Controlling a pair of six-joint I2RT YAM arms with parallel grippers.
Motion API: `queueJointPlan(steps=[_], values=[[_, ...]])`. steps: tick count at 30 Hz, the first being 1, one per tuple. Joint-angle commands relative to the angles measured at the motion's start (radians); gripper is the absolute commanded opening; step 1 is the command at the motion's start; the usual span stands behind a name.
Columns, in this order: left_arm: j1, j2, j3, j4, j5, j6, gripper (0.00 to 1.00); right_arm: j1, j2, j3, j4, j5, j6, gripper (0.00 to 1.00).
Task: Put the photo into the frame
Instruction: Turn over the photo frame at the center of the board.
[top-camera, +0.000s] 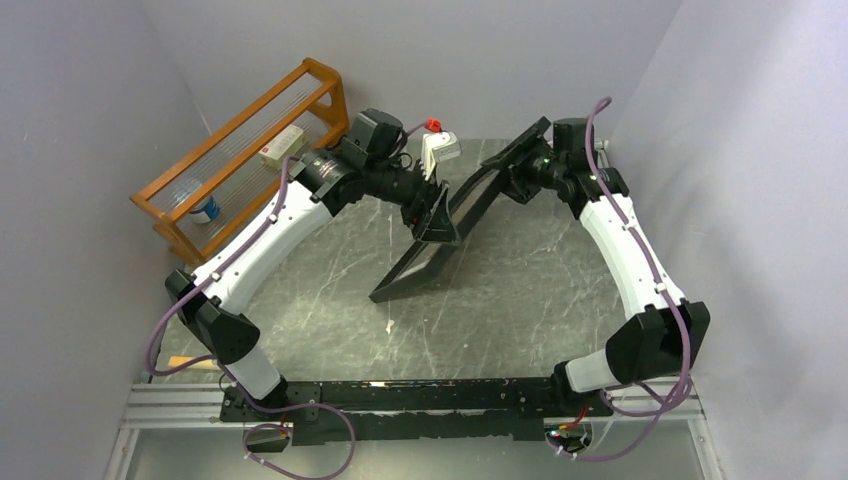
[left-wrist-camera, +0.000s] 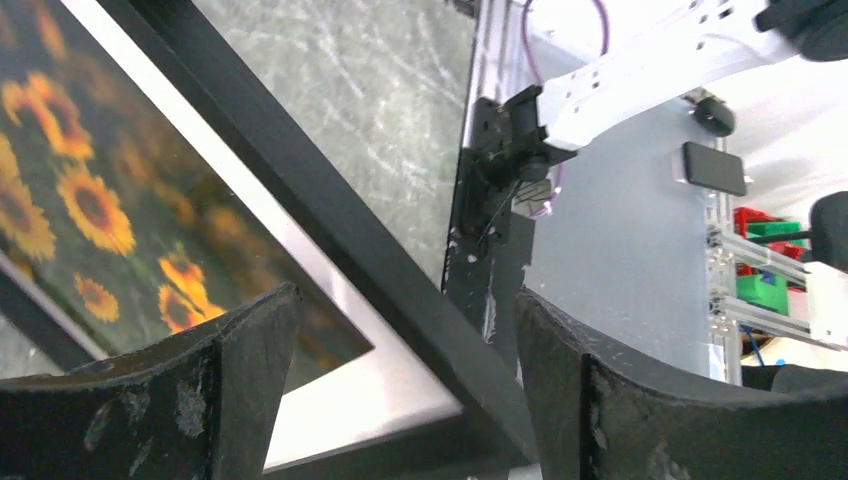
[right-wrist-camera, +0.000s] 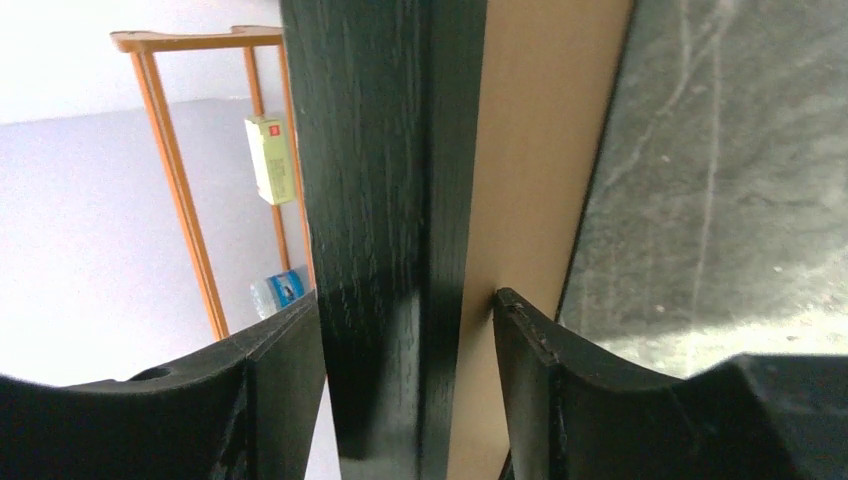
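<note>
Black frame (top-camera: 420, 270): one | photo (left-wrist-camera: 90, 200): one | left gripper (left-wrist-camera: 407, 300): agape | right gripper (right-wrist-camera: 405, 300): clamping frame

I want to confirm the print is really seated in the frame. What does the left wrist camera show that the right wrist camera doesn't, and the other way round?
Only the left wrist view shows the photo, sunflowers behind the glass, bordered by a white mat. Only the right wrist view shows the brown backing board at the rear, and the orange rack with a small box and a bottle. Both show the frame, with its black border, and the marbled table.
</note>
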Motion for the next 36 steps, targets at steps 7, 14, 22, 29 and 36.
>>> queueJointPlan(steps=[7, 14, 22, 29, 36], values=[[0.022, -0.03, -0.034, 0.149, -0.063, -0.134, 0.85, -0.13, -0.167, -0.215, 0.093, -0.169, -0.141, 0.47], [0.18, 0.034, -0.152, 0.117, -0.243, -0.28, 0.81, -0.196, -0.121, -0.339, 0.243, -0.334, -0.318, 0.63], [0.332, 0.105, -0.377, 0.172, -0.448, -0.344, 0.8, -0.199, -0.065, -0.526, 0.558, -0.33, -0.298, 0.78], [0.391, 0.208, -0.437, 0.19, -0.525, -0.355, 0.79, -0.232, 0.027, -0.55, 0.639, -0.288, -0.306, 0.8], [0.419, 0.297, -0.467, 0.233, -0.339, -0.274, 0.75, -0.241, 0.183, -0.511, 0.661, -0.268, -0.316, 0.8]])
